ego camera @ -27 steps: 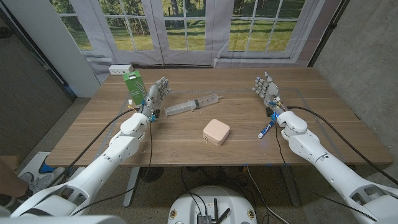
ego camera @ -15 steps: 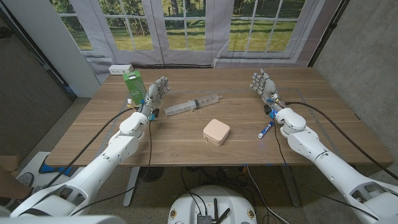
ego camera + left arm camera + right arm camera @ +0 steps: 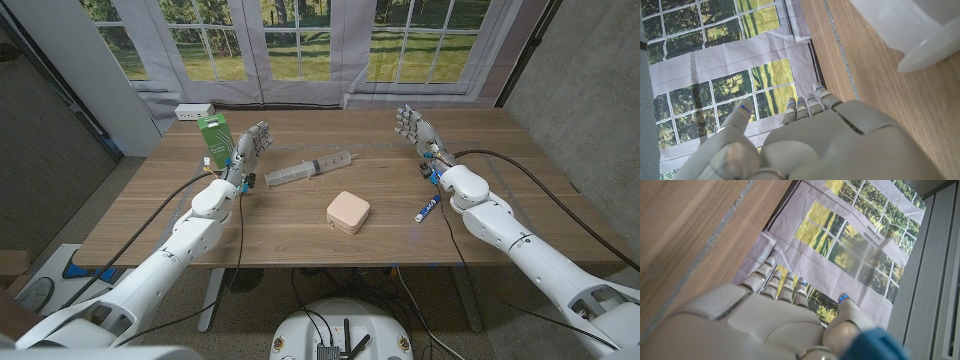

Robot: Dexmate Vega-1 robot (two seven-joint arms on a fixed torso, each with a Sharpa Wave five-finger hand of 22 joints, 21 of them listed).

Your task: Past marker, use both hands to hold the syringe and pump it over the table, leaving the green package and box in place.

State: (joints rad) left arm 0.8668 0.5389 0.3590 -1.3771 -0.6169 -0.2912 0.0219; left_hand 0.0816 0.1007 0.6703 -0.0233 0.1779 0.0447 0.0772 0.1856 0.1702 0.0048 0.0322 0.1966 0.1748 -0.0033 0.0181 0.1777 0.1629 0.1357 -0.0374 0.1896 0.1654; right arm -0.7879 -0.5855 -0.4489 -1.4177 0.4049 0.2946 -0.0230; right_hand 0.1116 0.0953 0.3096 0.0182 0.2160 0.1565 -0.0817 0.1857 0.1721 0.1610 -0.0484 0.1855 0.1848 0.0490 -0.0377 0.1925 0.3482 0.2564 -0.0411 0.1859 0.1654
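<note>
A large clear syringe (image 3: 308, 167) lies on the wooden table (image 3: 300, 235) left of the middle, its plunger end (image 3: 920, 30) near my left hand. My left hand (image 3: 252, 148) stands just left of the syringe, fingers apart, holding nothing. A green package (image 3: 214, 138) stands upright right behind that hand. A pale pink box (image 3: 348, 212) sits at the middle. My right hand (image 3: 415, 127) is raised at the right, fingers spread and empty, well away from the syringe. A blue-and-white marker (image 3: 427, 208) lies beside my right forearm.
A white power strip (image 3: 194, 111) sits at the table's far left corner. Windows and a grey curtain run behind the far edge. Cables trail from both wrists across the table.
My right hand has moved left and farther back over the table. The left hand, syringe, box and package have stayed where they were.
</note>
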